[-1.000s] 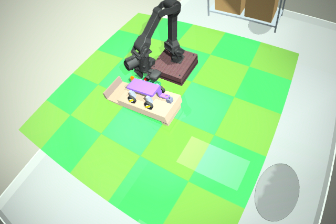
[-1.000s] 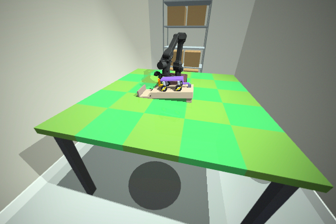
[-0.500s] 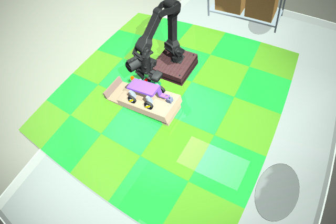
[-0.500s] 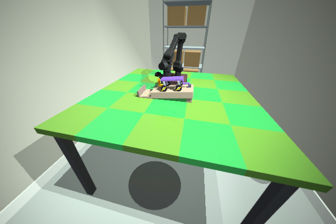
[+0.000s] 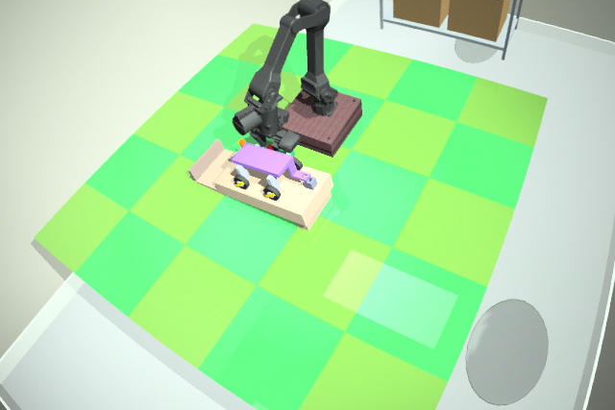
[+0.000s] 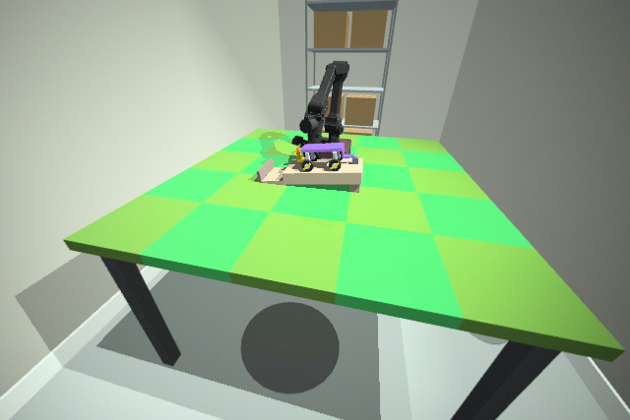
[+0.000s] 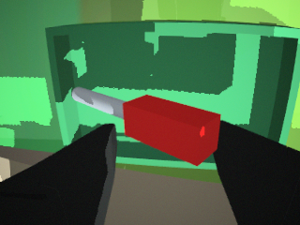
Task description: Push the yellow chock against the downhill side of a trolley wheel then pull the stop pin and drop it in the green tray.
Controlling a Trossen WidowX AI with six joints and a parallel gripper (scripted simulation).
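Note:
The purple trolley [image 5: 262, 159] [image 6: 323, 148] stands on the pale ramp [image 5: 298, 206] [image 6: 325, 177]. The chock's orange handle [image 5: 241, 142] [image 6: 297, 151] shows at the trolley's downhill end, on the robot's side; its base is mostly hidden, and I cannot tell whether it touches a wheel. My gripper [image 7: 164, 133] is partly open, low behind the trolley. The red-headed pin [image 7: 171, 128] [image 5: 269, 148] is out of the ramp and lies askew and loose between the fingers, over or in the green tray [image 7: 197, 61]. Its grey shank points to the tray's left wall. Whether it rests on the tray floor is unclear.
The ramp's raised end board [image 5: 208, 159] [image 6: 265, 170] stands at its downhill end. The arm's dark wooden base [image 5: 325, 128] is behind the tray. The trolley body and the arm hide most of the tray in the top and exterior views. A shelf with boxes stands beyond the table.

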